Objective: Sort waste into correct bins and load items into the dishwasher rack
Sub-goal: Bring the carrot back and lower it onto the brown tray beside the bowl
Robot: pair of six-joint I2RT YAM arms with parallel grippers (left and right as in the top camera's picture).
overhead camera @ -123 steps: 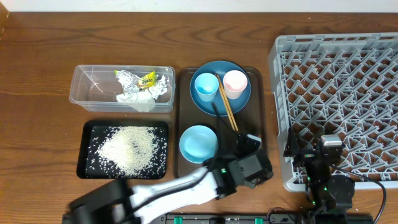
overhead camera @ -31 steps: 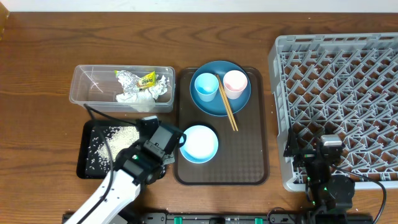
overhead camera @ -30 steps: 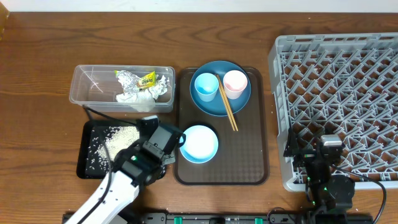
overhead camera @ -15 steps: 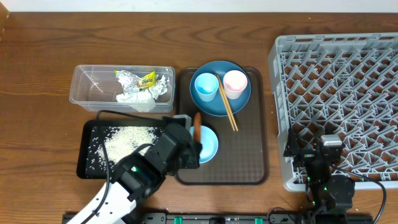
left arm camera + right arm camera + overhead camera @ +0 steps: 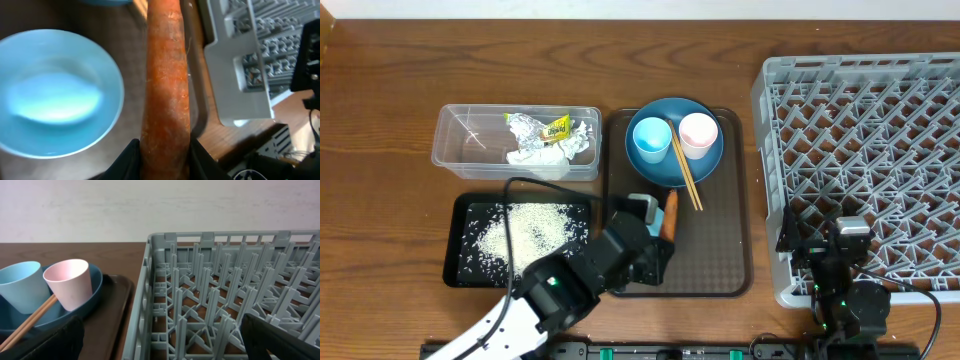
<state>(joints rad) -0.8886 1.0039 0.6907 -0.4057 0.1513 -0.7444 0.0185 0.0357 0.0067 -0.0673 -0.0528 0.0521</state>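
Grip: left gripper [image 5: 164, 160] pinches orange-brown carrot-like stick [image 5: 167, 75]. We judge it waste: clear bowl [image 5: 55, 95], swing right, away from black tray [image 5: 450, 240], release low.

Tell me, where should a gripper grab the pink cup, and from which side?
Probably best to pinch the pink cup by its rim, coming straight down, one jaw inside and one outside, on the side toward the rack. It stands upright with its mouth open, while the blue cup and chopsticks crowd its other side.
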